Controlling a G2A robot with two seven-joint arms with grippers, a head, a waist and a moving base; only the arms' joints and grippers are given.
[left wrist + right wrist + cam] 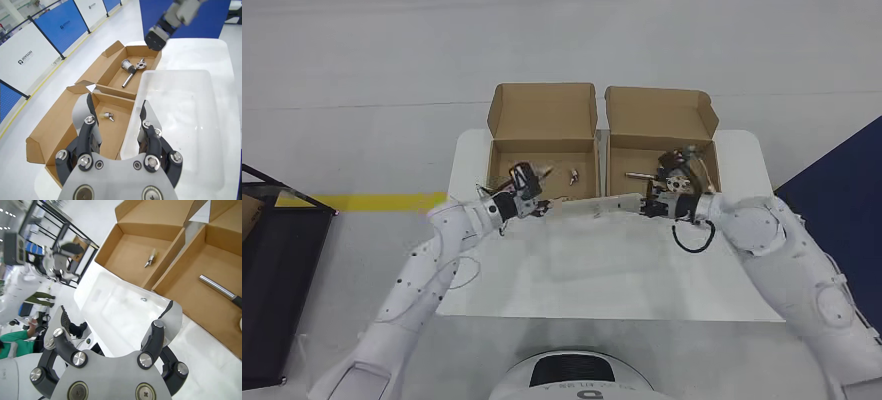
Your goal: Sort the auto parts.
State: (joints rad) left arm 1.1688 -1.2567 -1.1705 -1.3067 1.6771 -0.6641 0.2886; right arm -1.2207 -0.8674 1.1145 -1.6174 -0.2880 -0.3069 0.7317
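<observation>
A small screw (143,299) is seen inside the clear tray (179,113). Behind the tray, a fitting (107,115) and a steel shaft (128,79) are boxed separately. Left jaws and right jaws are found released near its far corners.

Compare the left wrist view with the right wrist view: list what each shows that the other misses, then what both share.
Left wrist, not right: the metal spool by the steel shaft's middle and the flanged disc beside it; the right wrist view crops there. Right wrist, not left: a small screw in the clear tray. Both: the shaft, the tray, two open cardboard boxes, and a small fitting in one.
</observation>
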